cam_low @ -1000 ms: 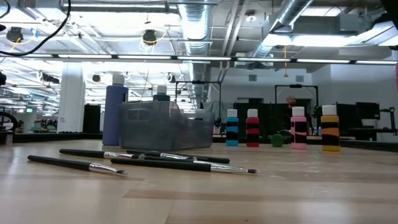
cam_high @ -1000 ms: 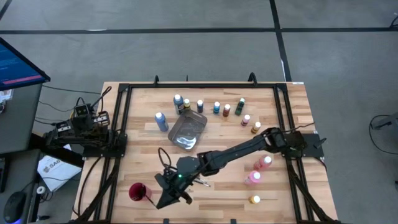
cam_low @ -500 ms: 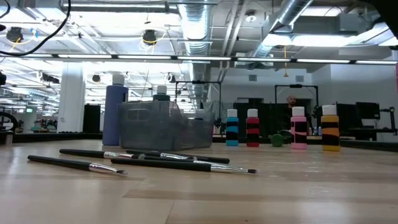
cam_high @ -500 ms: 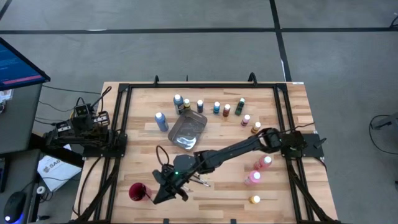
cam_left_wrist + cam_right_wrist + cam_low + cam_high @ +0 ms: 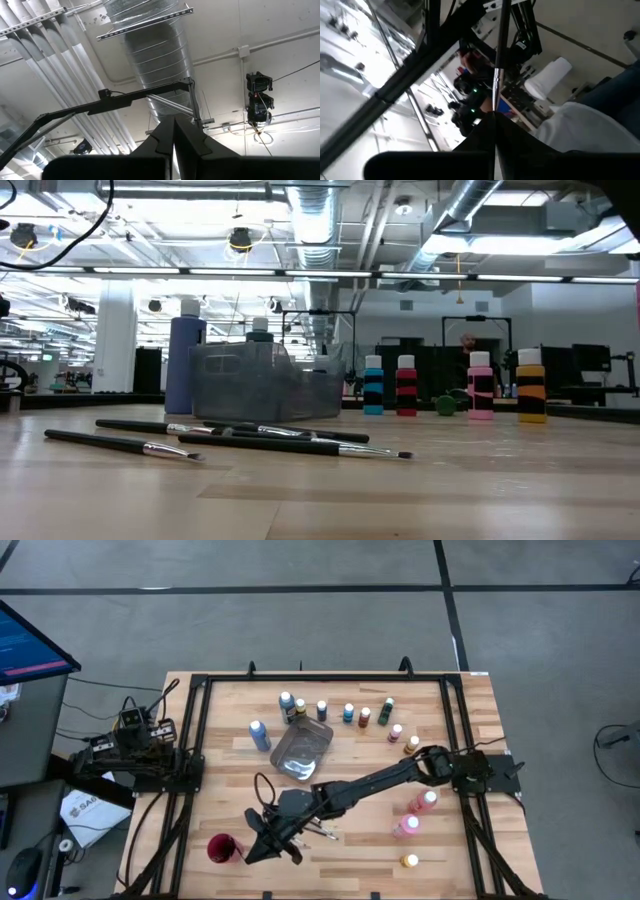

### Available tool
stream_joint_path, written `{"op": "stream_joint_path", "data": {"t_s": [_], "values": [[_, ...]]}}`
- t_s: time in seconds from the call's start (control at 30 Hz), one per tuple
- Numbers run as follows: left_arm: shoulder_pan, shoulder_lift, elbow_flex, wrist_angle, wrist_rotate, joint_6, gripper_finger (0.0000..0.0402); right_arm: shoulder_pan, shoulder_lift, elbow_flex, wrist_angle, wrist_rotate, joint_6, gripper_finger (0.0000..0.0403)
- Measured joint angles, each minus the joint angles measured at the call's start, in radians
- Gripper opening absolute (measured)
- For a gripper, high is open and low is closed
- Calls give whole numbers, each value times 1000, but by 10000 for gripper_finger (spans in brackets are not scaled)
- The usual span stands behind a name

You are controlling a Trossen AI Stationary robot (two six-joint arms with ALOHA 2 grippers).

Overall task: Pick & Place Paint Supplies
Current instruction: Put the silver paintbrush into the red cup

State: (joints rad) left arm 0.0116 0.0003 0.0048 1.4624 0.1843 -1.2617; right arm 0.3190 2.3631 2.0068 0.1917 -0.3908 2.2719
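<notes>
One brush (image 5: 498, 55) is riding pinched in my right end effector (image 5: 262, 845), fingers pressed together on its bristle end and tilting it toward the red cup (image 5: 222, 848) just beside. Four more brushes (image 5: 250, 442) are lying on the bench (image 5: 440, 840). My left end effector (image 5: 133, 722), pressed together, is parked at the bench's edge.

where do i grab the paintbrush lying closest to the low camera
Likely the dark handle of the front paintbrush, near its middle, coming straight down with the jaws across the shaft: it lies flat on the table, apart from the other brushes. The right gripper is shut on another brush.
</notes>
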Motion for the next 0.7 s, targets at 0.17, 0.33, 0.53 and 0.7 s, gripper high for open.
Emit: {"op": "stream_joint_path", "data": {"t_s": [0.17, 0.33, 0.53, 0.7], "values": [[0, 0, 0, 0, 0, 0, 3, 2, 0, 0, -1, 28, 14, 0], [0, 0, 0, 0, 0, 0, 3, 0, 0, 0, 4, 83, 74, 0], [0, 0, 0, 0, 0, 0, 3, -2, 0, 0, 4, 133, 76, 0], [-1, 0, 0, 0, 0, 0, 3, -1, 0, 0, 4, 134, 78, 0]]}}
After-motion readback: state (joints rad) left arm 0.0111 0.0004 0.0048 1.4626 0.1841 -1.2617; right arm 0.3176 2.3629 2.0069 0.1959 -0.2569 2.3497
